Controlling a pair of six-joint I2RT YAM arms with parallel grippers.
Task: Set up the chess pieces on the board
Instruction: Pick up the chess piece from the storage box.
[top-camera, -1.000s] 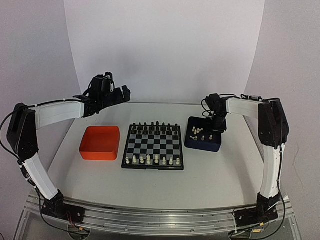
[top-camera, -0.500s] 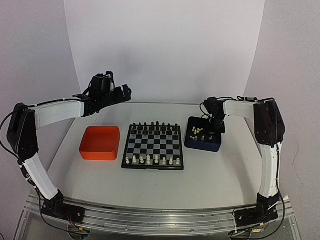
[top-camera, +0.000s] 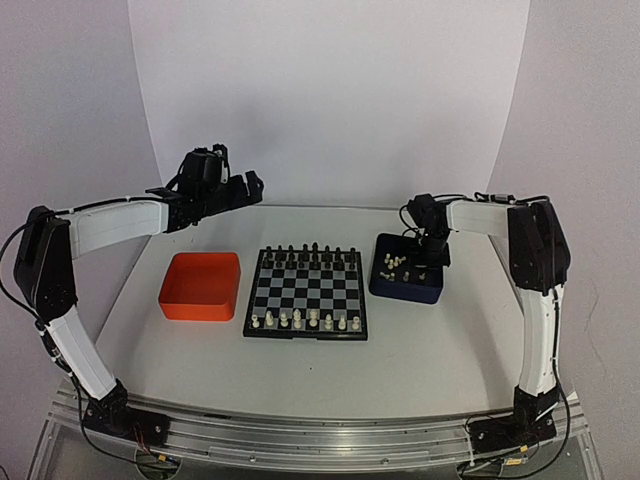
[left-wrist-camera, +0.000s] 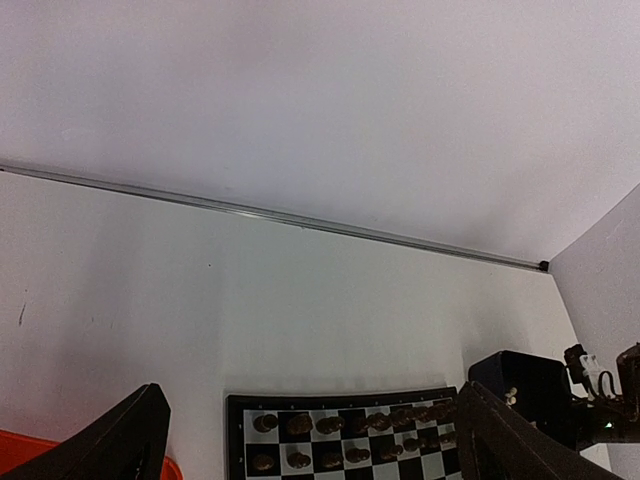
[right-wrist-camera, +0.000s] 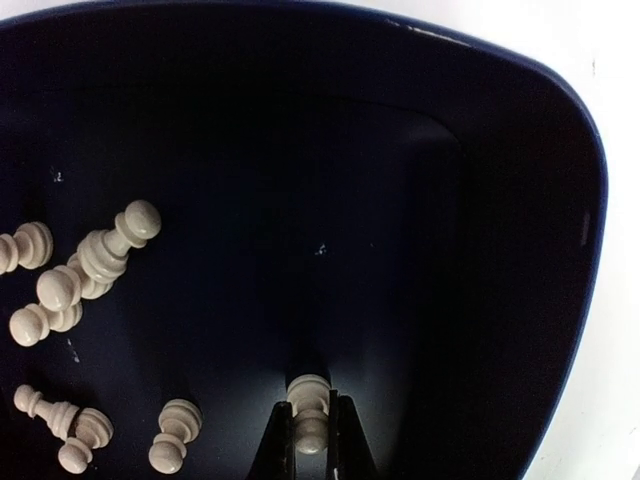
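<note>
Down in the blue tray (right-wrist-camera: 565, 130), the right end effector (right-wrist-camera: 311, 447) has its fingers pinched narrow on one upright white piece (right-wrist-camera: 309, 405), near the tray's floor. More white pieces (right-wrist-camera: 85, 268) lie loose in the same tray, off to one side of the grip, most of them standing upright and some touching. The left end effector (top-camera: 243, 186) hangs wide apart above the counter (top-camera: 420, 340), holding nothing, beyond the far side of the orange tray (top-camera: 200, 287). Between the two trays sits the board (top-camera: 307, 293), with black pieces (top-camera: 305, 254) along its far rows and a line of white ones on its nearest row.

The gripped piece's base is in full view in the right wrist view. From above, that piece shows just below the arm's end, and every piece is too small to tell its kind. The left wrist view shows the board's far rows and a corner of the orange tray.
</note>
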